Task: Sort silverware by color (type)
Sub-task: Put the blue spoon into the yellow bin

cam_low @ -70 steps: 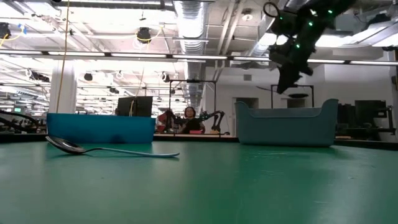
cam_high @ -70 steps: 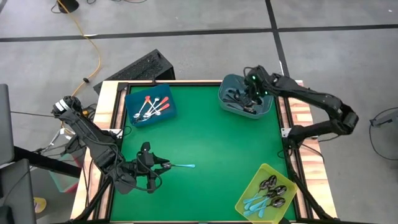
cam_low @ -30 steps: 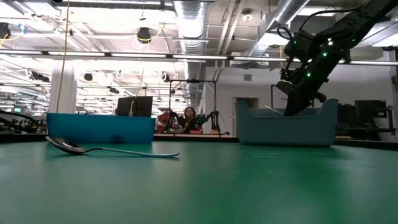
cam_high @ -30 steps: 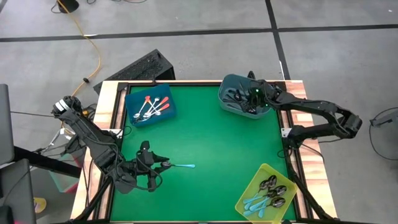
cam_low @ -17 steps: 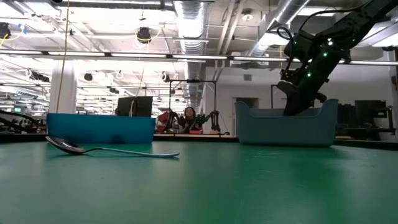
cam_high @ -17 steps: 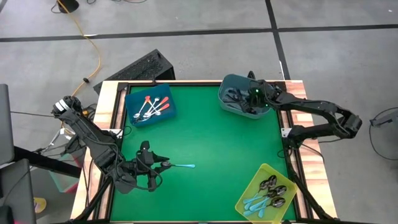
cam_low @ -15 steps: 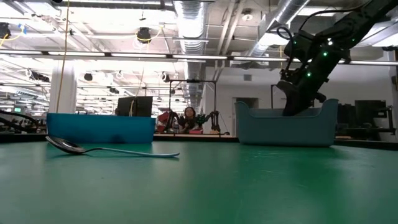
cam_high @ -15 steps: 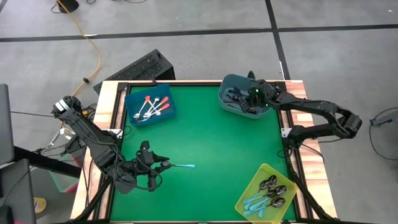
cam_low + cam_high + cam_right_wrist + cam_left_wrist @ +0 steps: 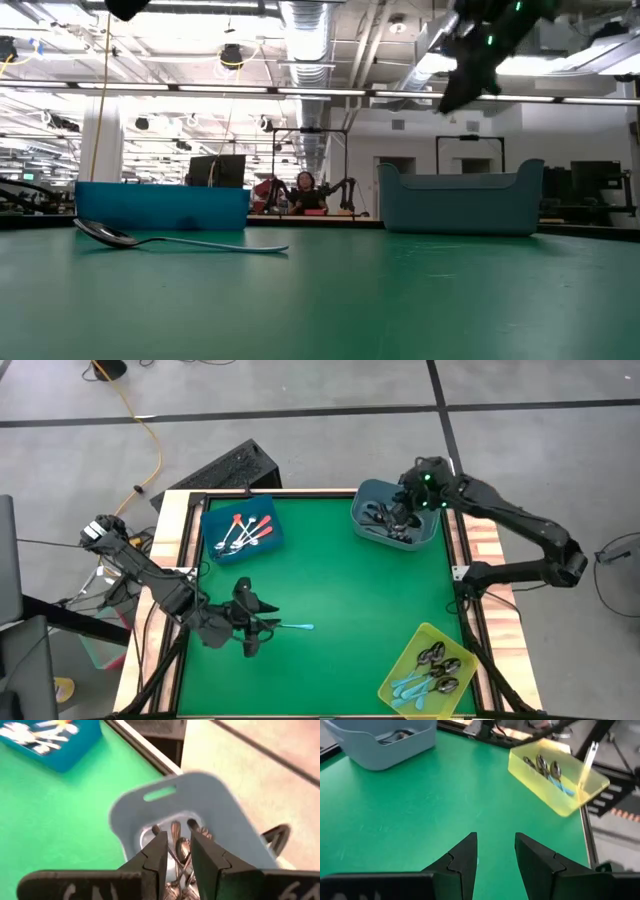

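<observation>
One spoon (image 9: 297,627) with a light blue handle lies flat on the green mat; the low view shows its bowl (image 9: 100,232) toward the table's left. High above that bowl end, my left gripper (image 9: 267,626) hovers open with nothing between its fingers (image 9: 495,852). Over the grey-blue bin (image 9: 392,520) at the far right, my right gripper (image 9: 177,847) is raised clear of the rim, its fingers apart. The dark-handled spoons (image 9: 177,840) in that bin show through the gap.
A blue bin (image 9: 241,530) with orange-red-handled spoons stands at the far left. At the near right, a yellow bin (image 9: 432,670) holds light-blue-handled spoons. The middle of the mat (image 9: 350,590) is bare. A wooden frame (image 9: 170,550) borders the table.
My right gripper has risen out of the grey-blue bin to well above its rim. My left arm has swung a little toward the table's right above the spoon, which has stayed where it lay.
</observation>
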Available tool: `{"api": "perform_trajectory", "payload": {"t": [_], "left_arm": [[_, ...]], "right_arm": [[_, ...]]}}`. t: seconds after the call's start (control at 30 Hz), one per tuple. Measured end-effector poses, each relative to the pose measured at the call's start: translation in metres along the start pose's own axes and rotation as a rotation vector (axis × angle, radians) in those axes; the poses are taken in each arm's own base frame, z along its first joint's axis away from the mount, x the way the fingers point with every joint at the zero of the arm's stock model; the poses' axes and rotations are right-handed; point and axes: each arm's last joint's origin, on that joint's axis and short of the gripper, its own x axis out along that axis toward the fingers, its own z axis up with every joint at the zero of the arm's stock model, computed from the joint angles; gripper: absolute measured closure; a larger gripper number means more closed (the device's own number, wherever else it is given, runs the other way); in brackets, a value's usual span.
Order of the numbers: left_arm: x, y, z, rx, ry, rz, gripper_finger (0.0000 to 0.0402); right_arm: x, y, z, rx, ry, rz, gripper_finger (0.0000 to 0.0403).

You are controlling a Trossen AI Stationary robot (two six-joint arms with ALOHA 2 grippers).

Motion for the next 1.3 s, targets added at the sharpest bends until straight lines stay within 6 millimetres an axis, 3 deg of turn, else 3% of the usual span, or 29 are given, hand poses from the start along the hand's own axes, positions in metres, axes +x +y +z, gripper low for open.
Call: {"api": "perform_trajectory", "payload": {"t": [0.27,0.4,0.57,0.73,1.03,1.3], "left_arm": [[0.014,0.016,0.008,0.218,0.107,-0.046,0.0284],[0.020,0.027,0.011,0.228,0.147,-0.018,0.0284],[0.026,0.036,0.009,0.221,0.234,-0.023,0.0284],[0.029,0.037,-0.001,0.242,0.263,-0.034,0.0284],[0.046,0.045,-0.058,0.199,0.275,-0.115,0.0284],[0.061,0.051,-0.086,0.287,0.223,-0.168,0.0285]], "right_arm": [[-0.065,0.017,0.031,-0.071,-0.091,0.069,0.0305],[-0.088,0.026,0.030,-0.071,-0.118,0.117,0.0305],[-0.103,0.038,0.021,-0.046,-0.101,0.190,0.0305],[-0.102,0.062,0.011,-0.106,-0.041,0.290,0.0305],[-0.089,0.100,0.002,-0.200,0.055,0.389,0.0305],[-0.067,0.122,-0.002,-0.253,0.139,0.395,0.0305]]}}
